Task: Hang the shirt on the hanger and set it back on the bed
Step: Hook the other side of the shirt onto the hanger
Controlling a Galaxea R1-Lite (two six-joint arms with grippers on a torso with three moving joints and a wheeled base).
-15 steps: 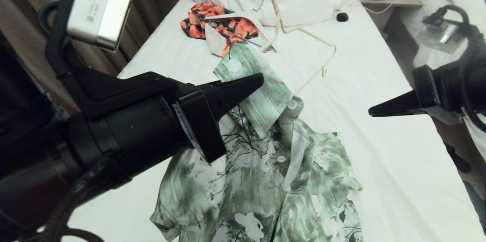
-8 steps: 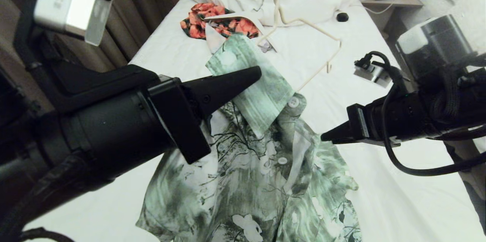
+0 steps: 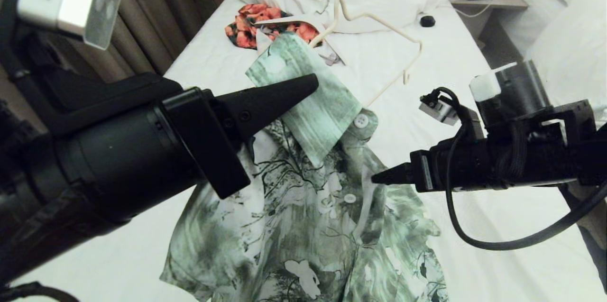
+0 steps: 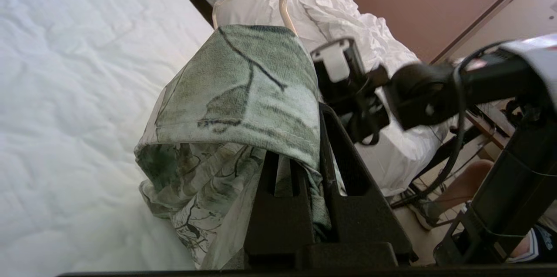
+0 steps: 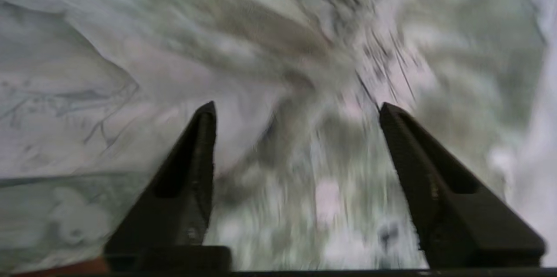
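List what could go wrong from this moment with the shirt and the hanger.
1. The left gripper pinches only the collar area of the shirt; the fabric could slip out.
2. The hanger shows mostly bare above the collar, so it may slide free.
3. The right gripper, open and close to the shirt front, may grab bunched layers and close the opening.

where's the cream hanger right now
Head view: the hanger sits raised at the far middle of the bed, its left end under the shirt collar, beside the orange garment.
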